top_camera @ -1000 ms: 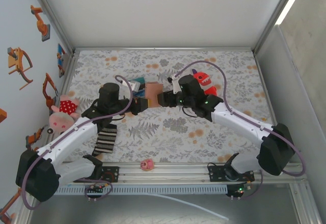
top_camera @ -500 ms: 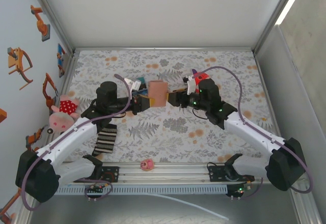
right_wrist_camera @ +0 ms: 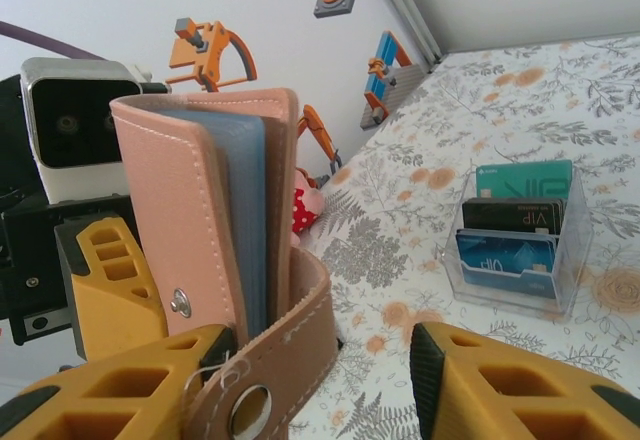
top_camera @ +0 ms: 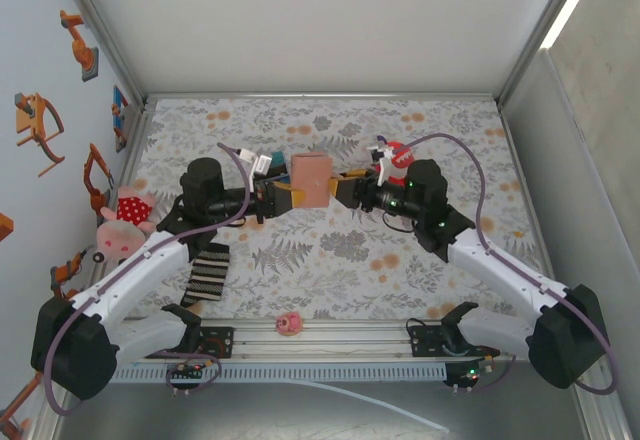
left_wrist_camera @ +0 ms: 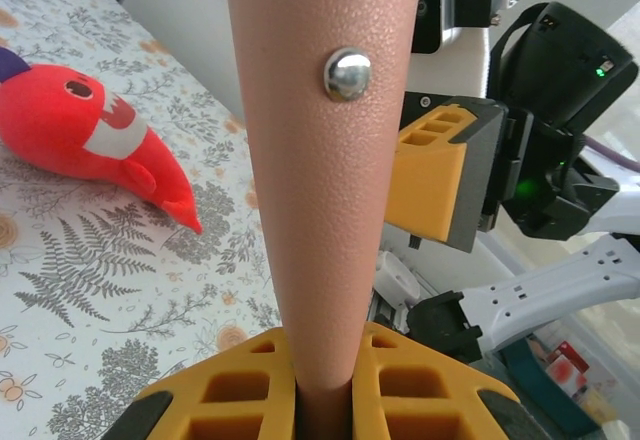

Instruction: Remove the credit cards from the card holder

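Pinching the card holder (top_camera: 312, 180) upright in the left tool (left_wrist_camera: 325, 390), above the table (top_camera: 330, 260) at centre frame. Holding the right tool (right_wrist_camera: 325, 380) spread just right of it, snap tab (right_wrist_camera: 290, 345) lying between its fingers (right_wrist_camera: 130, 400).

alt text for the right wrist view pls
A tan card holder stands upright, slightly open with blue inner faces showing, held on its far side by the left fingers. Its snap tab hangs between the right fingers, spread apart in the foreground. A clear stand of cards sits on the floral table beyond.
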